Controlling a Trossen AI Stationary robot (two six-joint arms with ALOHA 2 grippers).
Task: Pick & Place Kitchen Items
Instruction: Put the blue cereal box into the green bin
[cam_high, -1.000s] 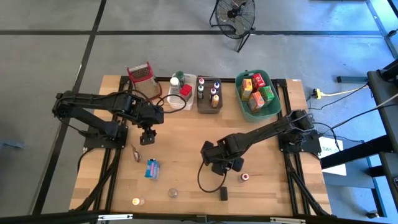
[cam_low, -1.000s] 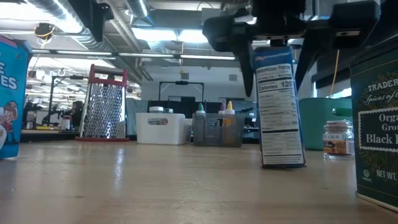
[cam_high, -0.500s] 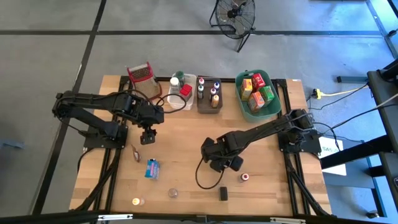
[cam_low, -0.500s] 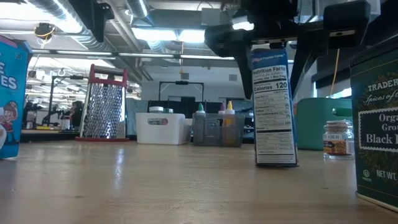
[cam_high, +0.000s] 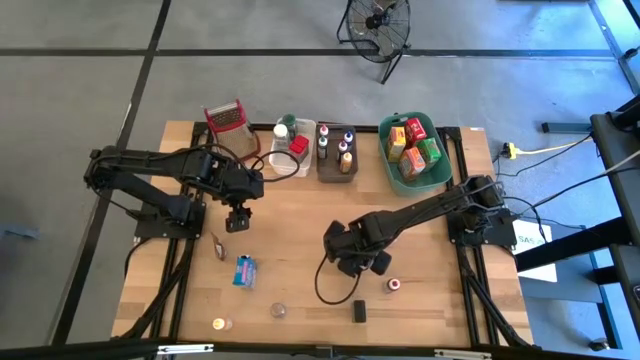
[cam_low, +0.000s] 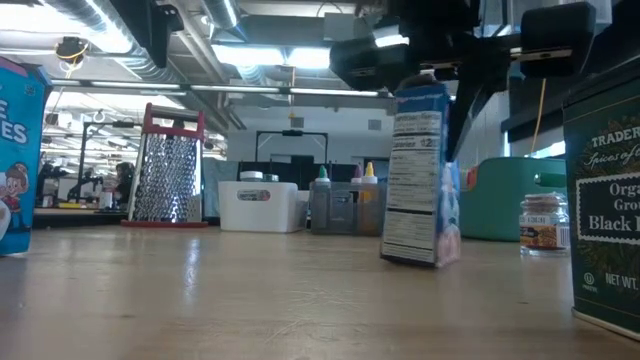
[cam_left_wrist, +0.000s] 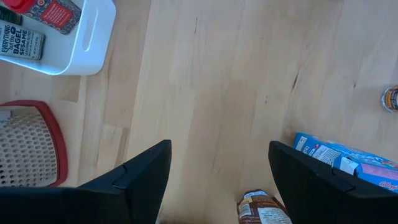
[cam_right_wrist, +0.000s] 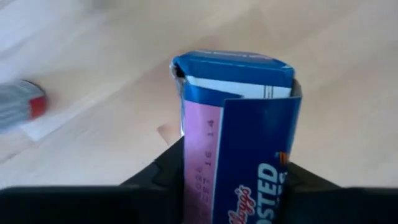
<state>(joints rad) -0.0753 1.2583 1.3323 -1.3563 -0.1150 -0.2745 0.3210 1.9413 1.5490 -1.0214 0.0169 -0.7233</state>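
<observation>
Blue-and-pink cereal box (cam_right_wrist: 236, 143), top flaps open, tilted mid-counter (cam_high: 290, 215), clamped in right tool (cam_high: 352, 262). Small red-capped jar (cam_high: 394, 285) just right; black tin (cam_high: 359, 311) nearer. Left tool (cam_high: 236, 222) apart, idle far-left.

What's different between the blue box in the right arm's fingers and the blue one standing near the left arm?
The gripped box stands on end, tilted, pinched by the right gripper; the loose box stands upright on the table, untouched. The gripped box shows its nutrition panel; the loose box shows its broad face. Both are small, blue with pink.
</observation>
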